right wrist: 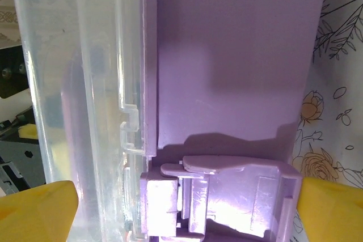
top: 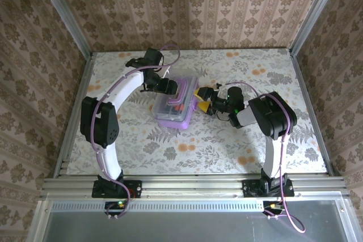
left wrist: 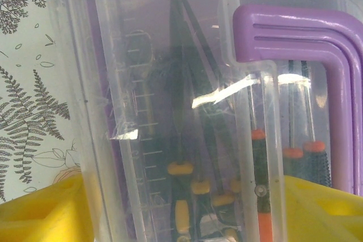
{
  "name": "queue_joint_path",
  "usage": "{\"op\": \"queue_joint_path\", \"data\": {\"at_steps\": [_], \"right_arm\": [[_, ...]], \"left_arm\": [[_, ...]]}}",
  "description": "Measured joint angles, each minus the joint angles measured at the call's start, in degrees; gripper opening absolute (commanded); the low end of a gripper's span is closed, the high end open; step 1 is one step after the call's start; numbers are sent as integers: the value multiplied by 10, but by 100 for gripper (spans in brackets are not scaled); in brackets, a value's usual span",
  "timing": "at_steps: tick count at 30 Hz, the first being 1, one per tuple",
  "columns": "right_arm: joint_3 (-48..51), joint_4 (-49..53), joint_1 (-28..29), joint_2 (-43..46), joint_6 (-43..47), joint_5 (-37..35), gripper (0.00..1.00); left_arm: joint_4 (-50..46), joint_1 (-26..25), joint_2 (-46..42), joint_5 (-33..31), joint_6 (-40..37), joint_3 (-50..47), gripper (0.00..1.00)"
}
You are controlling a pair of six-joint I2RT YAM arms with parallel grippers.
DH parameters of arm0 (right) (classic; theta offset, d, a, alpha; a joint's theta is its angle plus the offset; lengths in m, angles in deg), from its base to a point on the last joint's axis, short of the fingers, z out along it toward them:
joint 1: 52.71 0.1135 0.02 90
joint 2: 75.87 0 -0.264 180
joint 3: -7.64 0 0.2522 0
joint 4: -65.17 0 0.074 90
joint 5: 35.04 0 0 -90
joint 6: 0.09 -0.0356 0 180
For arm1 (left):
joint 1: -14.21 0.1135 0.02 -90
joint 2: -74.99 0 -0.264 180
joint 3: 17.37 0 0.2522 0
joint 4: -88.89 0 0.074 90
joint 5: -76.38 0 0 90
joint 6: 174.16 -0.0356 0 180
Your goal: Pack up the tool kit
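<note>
The lilac-purple case (top: 173,118) lies mid-table with its clear lid (left wrist: 142,83) down over the base. Through the lid I see several screwdrivers (left wrist: 182,208) with black-and-yellow or orange grips lying inside, and the purple handle (left wrist: 317,32) on top. My left gripper (top: 168,86) holds the case's left side, with its yellow fingers (left wrist: 39,213) closed on it. My right gripper (top: 203,105) is at the case's right side, open, and its yellow fingers (right wrist: 34,213) straddle the purple latch (right wrist: 227,194).
The floral tabletop (top: 227,145) spreads round the case, bounded by metal rails and wallpapered walls. Both arms arch in from the near edge toward the middle.
</note>
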State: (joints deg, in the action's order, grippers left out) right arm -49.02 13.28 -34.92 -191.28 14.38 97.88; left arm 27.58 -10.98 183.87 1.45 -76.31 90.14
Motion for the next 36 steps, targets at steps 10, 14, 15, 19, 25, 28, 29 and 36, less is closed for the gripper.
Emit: {"op": "queue_joint_path", "data": {"at_steps": [10, 14, 15, 19, 25, 28, 29, 36], "right_arm": [[0, -2, 7, -2, -15, -5, 99], [-2, -19, 15, -14, -31, -4, 96], [-2, -24, 16, -14, -36, -5, 96], [2, -35, 14, -12, -47, -4, 95], [10, -24, 6, 11, -57, -4, 94], [14, -18, 2, 21, -59, -4, 93], [16, -17, 0, 25, -59, -4, 93], [22, 12, 1, 85, -40, 0, 91]], "left_arm": [[2, 2, -2, 3, 0, -3, 52], [3, 2, -2, 3, 0, -3, 52], [3, 2, -2, 3, 0, -3, 52], [4, 2, -3, 4, 0, -4, 52], [5, 7, -3, 12, 0, -4, 52], [7, 10, -2, 16, 0, -4, 52], [7, 10, -2, 15, 0, -4, 52], [9, 5, -2, 10, 1, -4, 52]]}}
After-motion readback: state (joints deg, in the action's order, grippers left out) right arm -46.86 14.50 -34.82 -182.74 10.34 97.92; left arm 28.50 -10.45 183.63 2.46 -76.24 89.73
